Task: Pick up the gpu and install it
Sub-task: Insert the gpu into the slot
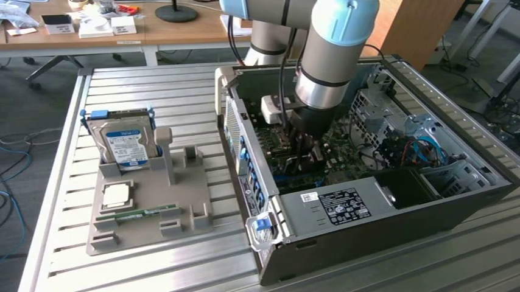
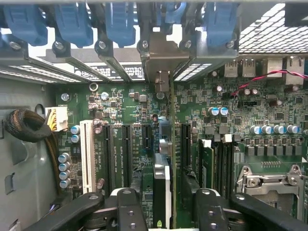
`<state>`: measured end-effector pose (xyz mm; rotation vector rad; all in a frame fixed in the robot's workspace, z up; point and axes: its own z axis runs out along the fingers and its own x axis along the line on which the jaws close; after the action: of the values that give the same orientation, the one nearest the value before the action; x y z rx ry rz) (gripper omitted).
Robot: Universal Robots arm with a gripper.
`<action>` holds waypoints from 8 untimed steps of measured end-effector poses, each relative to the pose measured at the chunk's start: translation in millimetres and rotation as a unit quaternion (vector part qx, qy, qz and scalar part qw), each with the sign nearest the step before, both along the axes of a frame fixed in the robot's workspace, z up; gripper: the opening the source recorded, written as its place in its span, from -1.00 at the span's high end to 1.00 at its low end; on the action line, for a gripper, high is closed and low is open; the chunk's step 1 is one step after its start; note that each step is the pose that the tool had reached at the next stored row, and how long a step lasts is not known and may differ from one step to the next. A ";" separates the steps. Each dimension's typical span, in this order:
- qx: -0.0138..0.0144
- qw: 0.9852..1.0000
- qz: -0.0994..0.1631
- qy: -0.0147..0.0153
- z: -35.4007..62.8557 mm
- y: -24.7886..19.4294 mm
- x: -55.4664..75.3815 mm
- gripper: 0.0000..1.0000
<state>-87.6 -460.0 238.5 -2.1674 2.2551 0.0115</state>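
The arm (image 1: 329, 55) is a thick tube of pale blue and silver-grey segments, with black cables running down its side. Above the black, screw-studded fingers (image 2: 122, 211) sits a small white box (image 1: 271, 108).

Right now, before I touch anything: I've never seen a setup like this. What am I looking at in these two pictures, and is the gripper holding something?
The machine is a single robot arm with a two-fingered gripper at its tip.

The exterior view comes from a camera off the arm. In it the arm reaches down into an open computer case on a slatted metal table. On that view's left is a grey holder tray with a hard drive, a square chip and a memory stick.

The wrist view looks down from the arm at the green motherboard. The gpu stands edge-on in a slot. The gripper's fingers sit either side of it with gaps, so the gripper looks open and holds nothing.
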 end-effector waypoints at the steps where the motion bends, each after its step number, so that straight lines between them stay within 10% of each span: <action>1: 0.000 1.000 0.000 0.000 1.9 0.0 0.0 0.08; 8: 0.000 1.000 0.000 0.000 12.5 0.0 0.0 0.08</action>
<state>-87.6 -460.0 251.0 -2.1675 2.2550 0.0116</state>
